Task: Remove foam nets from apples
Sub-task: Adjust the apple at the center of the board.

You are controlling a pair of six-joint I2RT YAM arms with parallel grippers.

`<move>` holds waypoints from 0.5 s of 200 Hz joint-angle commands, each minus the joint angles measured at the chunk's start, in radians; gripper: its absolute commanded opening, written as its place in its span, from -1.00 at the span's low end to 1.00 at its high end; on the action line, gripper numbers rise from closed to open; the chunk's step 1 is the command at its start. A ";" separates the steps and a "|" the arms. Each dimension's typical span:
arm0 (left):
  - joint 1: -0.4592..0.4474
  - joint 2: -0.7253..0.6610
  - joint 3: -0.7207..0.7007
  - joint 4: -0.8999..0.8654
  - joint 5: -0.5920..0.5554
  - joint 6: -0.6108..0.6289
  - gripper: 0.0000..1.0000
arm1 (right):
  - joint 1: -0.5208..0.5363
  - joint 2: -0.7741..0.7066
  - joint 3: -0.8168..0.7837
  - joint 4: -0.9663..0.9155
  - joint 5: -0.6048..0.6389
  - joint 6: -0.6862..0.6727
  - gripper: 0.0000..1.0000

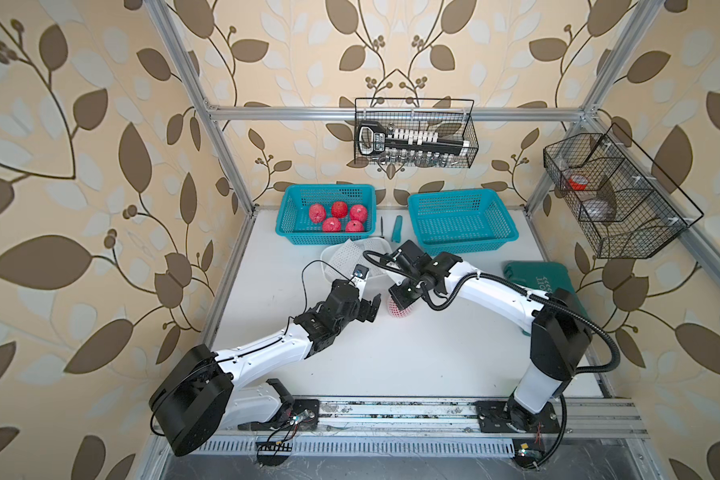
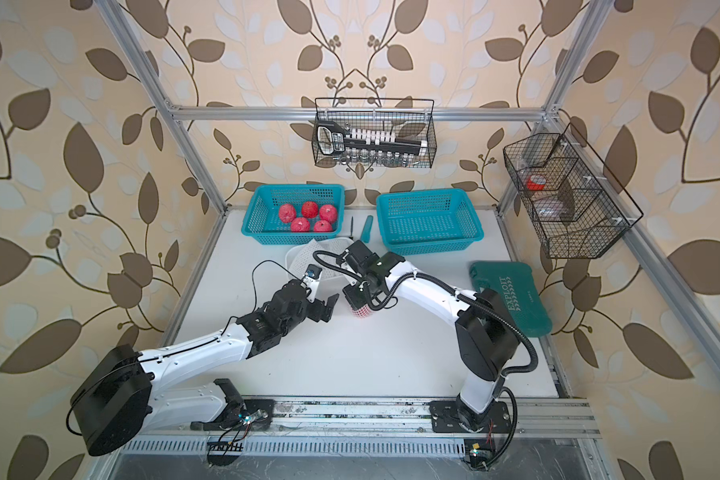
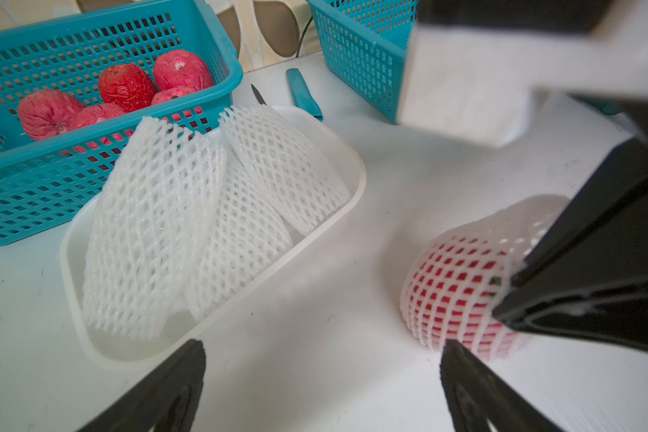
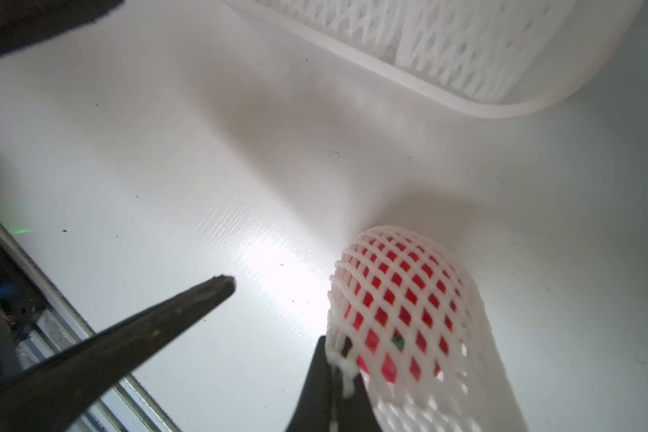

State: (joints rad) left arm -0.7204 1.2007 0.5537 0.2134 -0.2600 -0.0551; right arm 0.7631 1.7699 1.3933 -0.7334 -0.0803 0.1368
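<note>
Just in front of the white tub (image 3: pixel 128 355), left pincer (image 3: pixel 322 348) hangs wide apart beside the netted apple (image 3: pixel 461 291). Right pincer (image 4: pixel 337 359) is clamped on its foam net (image 4: pixel 476 374), long axis roughly left-to-right, slack end to the right. Loose nets (image 3: pixel 188 224) lie in the tub, five bare apples (image 1: pixel 337 216) behind it.

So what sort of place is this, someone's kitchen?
Probably a robot test booth, not a kitchen: an aluminium frame backed with leaf wallpaper, a left arm and right arm mounted on a rail, and a hanging wire basket.

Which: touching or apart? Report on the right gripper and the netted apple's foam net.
Touching. The right wrist view shows the right gripper shut, pinching the edge of the foam net.
</note>
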 commanded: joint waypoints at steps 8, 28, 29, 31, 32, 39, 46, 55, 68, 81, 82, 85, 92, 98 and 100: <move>-0.001 -0.015 -0.009 0.033 -0.052 -0.004 0.97 | 0.041 0.015 0.038 -0.031 0.023 0.000 -0.86; -0.002 -0.022 -0.012 0.029 -0.061 0.001 0.97 | 0.053 0.025 0.046 -0.037 0.019 0.003 -0.40; -0.001 -0.023 -0.011 0.029 -0.060 0.001 0.97 | 0.054 0.024 0.046 -0.037 0.019 0.003 -0.38; -0.002 -0.025 -0.012 0.029 -0.061 0.001 0.97 | 0.054 0.023 0.048 -0.037 0.018 0.003 -0.35; -0.001 -0.025 -0.013 0.029 -0.061 0.001 0.97 | 0.053 0.023 0.048 -0.037 0.018 0.003 -0.33; -0.002 -0.028 -0.015 0.029 -0.058 0.001 0.97 | 0.054 0.011 0.050 -0.039 0.009 0.001 -0.24; -0.001 -0.029 -0.020 0.029 -0.059 0.001 0.97 | 0.053 -0.006 0.053 -0.037 0.009 0.000 -0.12; -0.001 -0.029 -0.022 0.029 -0.061 -0.004 0.97 | 0.054 -0.033 0.058 -0.031 0.019 0.003 0.05; -0.001 -0.030 -0.029 0.030 -0.062 -0.009 0.98 | 0.053 -0.090 0.054 -0.008 0.024 0.000 0.29; -0.001 -0.035 -0.032 0.032 -0.054 -0.009 0.97 | 0.048 -0.154 0.028 0.035 0.072 0.009 0.57; -0.001 -0.035 -0.031 0.032 -0.053 -0.008 0.97 | 0.048 -0.160 0.024 0.039 0.076 0.011 0.60; -0.001 -0.036 -0.031 0.032 -0.048 -0.008 0.98 | 0.045 -0.175 0.013 0.051 0.091 0.015 0.66; -0.001 -0.036 -0.027 0.029 -0.036 -0.006 0.97 | 0.037 -0.203 -0.015 0.079 0.119 0.024 0.84; -0.001 -0.036 -0.024 0.028 -0.018 0.001 0.97 | 0.023 -0.221 -0.041 0.102 0.128 0.029 0.98; -0.001 -0.036 -0.021 0.027 -0.010 0.002 0.98 | 0.018 -0.224 -0.049 0.107 0.127 0.031 0.99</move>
State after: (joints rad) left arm -0.7193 1.1927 0.5282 0.2111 -0.3004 -0.0589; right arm 0.8078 1.6581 1.3972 -0.7212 -0.0254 0.1539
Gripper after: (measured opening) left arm 0.987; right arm 0.912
